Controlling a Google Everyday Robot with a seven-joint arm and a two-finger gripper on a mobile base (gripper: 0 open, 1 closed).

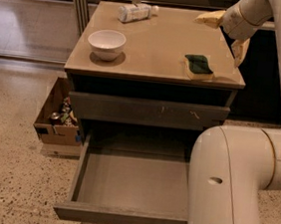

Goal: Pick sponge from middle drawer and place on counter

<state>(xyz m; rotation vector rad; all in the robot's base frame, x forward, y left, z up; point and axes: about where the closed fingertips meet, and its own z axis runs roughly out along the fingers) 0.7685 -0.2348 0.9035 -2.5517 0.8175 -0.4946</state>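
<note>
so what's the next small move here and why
Probably draw the gripper up and back, clear of the counter. The sponge already lies flat on it near the front edge, the open gripper hangs above and behind it, not touching, and the middle drawer stands open with nothing inside.

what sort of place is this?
Probably a lab or office test area: freestanding drawer cabinet, bowl and sponge on its counter, cardboard box on speckled floor. Claw open over the counter's right edge.
</note>
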